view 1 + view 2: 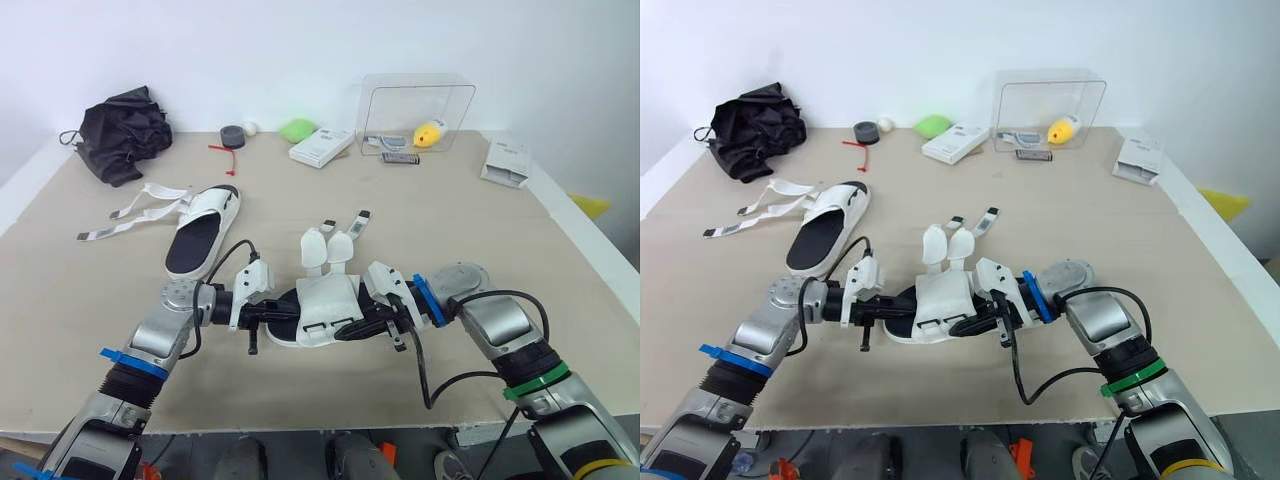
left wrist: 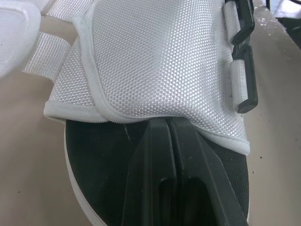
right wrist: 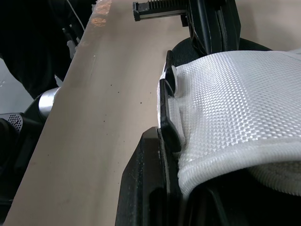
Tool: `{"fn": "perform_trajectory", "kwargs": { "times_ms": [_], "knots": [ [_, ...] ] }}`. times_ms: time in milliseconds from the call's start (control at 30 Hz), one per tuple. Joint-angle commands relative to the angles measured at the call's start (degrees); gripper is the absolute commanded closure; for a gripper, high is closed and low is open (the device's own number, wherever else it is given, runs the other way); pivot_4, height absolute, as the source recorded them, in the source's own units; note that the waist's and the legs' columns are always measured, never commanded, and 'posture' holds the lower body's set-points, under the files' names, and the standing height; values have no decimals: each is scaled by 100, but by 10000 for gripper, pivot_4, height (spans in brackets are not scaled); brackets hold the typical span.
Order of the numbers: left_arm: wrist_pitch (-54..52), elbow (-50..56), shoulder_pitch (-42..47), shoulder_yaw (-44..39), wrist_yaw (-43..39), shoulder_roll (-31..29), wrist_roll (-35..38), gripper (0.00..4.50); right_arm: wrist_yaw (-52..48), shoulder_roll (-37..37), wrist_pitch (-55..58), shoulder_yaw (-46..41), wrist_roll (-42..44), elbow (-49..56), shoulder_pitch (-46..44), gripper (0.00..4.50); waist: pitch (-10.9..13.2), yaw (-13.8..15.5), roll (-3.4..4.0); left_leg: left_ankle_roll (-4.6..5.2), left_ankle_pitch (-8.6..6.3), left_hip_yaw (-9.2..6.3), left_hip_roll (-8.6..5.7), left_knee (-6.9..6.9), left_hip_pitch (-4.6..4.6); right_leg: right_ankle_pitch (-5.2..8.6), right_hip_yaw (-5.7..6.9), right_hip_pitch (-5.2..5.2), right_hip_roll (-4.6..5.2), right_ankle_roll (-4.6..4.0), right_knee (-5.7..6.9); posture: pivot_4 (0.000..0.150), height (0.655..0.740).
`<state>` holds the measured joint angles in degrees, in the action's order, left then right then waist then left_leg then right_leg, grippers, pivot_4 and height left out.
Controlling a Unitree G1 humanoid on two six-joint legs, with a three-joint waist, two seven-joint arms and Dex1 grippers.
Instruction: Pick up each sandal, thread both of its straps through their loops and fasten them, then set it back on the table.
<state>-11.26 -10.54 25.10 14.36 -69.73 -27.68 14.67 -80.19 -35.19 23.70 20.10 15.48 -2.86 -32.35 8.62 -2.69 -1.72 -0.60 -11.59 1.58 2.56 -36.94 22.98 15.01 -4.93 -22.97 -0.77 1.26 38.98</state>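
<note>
Two sandals were counted on the bench [image 1: 480, 250], both white with black footbeds. The near sandal [image 1: 322, 300] lay back from the front edge, its two straps [image 1: 345, 236] unfastened and pointing towards 12 to 1 o'clock. Two black loops [image 2: 246, 80] were counted along one side of its woven upper. The far sandal [image 1: 205, 235] lay at 11 o'clock from the near one, with its straps spread flat towards 9 o'clock.

The near sandal was found between the two grippers. The left gripper [image 1: 285, 312] was at its 9 o'clock side, fingers pressed together, tips resting on the footbed and tucked under the hem of the upper. Whether fabric was pinched there could not be told. The right gripper [image 1: 352, 328] was at its 3 o'clock side and appeared closed on the loop-side edge of the upper.

Along the far edge the following were counted:
- one black cloth bundle [image 1: 125, 135]
- one dark tape roll [image 1: 232, 134]
- one small white ball [image 1: 250, 127]
- one green object [image 1: 297, 129]
- one clear plastic box [image 1: 417, 100] with one yellow object [image 1: 429, 133] inside it
- two white boxes, one [image 1: 322, 147] beside the green object and one [image 1: 505, 162] at the far 3 o'clock edge

Print was noted on the white boxes but was too small to read. No brand mark could be made out on either sandal.
</note>
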Motion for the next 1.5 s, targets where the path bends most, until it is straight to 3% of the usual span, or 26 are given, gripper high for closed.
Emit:
{"fn": "perform_trajectory", "kwargs": {
  "times_ms": [33, 200, 233, 267, 300, 433, 500, 667, 833, 967, 1200, 1500],
  "knots": [
    [-61, -755, -447, 526, 117, -111, -657, 43942, 126, -16, 155, -141, 67, 146, 33, 45000, -14, 0, 0, 0, 0, 0, 0, 6, -7, 1, -4, 3, 1, -1, 0, 1500, 7400],
    [158, -908, -453, 552, 168, -106, -725, 43942, 163, -60, 459, -255, 250, 244, 52, 45000, -24, 1, -2, 0, 0, -1, -1, 31, -55, 11, -26, 19, 5, -4, -1, 1500, 7400],
    [201, -921, -466, 561, 164, -109, -727, 45000, 73, -138, 519, -271, 324, 312, 84, 36784, -25, 0, -1, 0, 0, -1, -1, 32, -59, 13, -29, 18, 5, -5, -1, 1500, 7400],
    [234, -931, -471, 567, 165, -108, -730, 45000, 11, -213, 532, -276, 357, 365, 121, 34709, -26, 2, 1, -1, 0, -1, -1, 33, -60, 13, -31, 18, 5, -5, -2, 1500, 7400],
    [259, -942, -473, 570, 171, -105, -730, 45000, -26, -282, 546, -276, 372, 408, 159, 27796, -28, 2, 2, -1, 0, -1, -1, 34, -61, 14, -34, 18, 5, -4, -3, 1500, 7400],
    [346, -964, -476, 582, 204, -84, -731, 45000, 5, -558, 727, -360, 443, 601, 354, 11478, -45, 2, 9, -1, 0, 2, -2, 42, -66, 18, -44, 17, 5, 1, -19, 1500, 7400],
    [387, -978, -478, 587, 218, -77, -731, 45000, 20, -712, 932, -501, 594, 732, 468, 941, -53, 2, 12, -2, -1, 4, -2, 47, -66, 19, -48, 18, 5, 3, -27, 1500, 7400],
    [464, -1010, -478, 591, 246, -79, -729, 45000, 17, -1164, 1760, -1426, 1473, 880, 536, 398, -58, 8, 20, -3, -1, 5, -2, 50, -64, 22, -52, 24, 9, 9, -54, 1500, 7400],
    [531, -1122, -413, 577, 240, -70, -722, 45000, 385, -1129, 2432, -2274, 2112, 300, -199, 398, -66, 1, 33, -3, -2, 14, 0, 55, -69, 23, -63, 54, 15, 13, -90, 1500, 7400],
    [593, -1257, -303, 580, 232, -29, -729, 45000, 1491, -629, 2635, -2168, 1477, -1664, -1615, 398, -71, -14, 49, -15, -10, 14, -3, 55, -84, 25, -78, 37, 25, 16, -96, 1500, 7400],
    [703, -1302, -272, 593, 244, -9, -766, 45000, 2052, 190, 2746, -1932, 811, -4103, -2786, 398, -91, 3, 64, 0, -2, 20, -7, 65, -58, 21, -83, 11, 14, 15, -95, 1500, 7400],
    [760, -1157, -411, 551, 309, -66, -765, 45000, 1670, 640, 3135, -2000, 714, -5327, -3372, 398, -93, -4, 63, 14, -4, 80, -13, 64, -45, -16, -132, 5, 23, 59, -95, 1500, 7400]
  ]
}}
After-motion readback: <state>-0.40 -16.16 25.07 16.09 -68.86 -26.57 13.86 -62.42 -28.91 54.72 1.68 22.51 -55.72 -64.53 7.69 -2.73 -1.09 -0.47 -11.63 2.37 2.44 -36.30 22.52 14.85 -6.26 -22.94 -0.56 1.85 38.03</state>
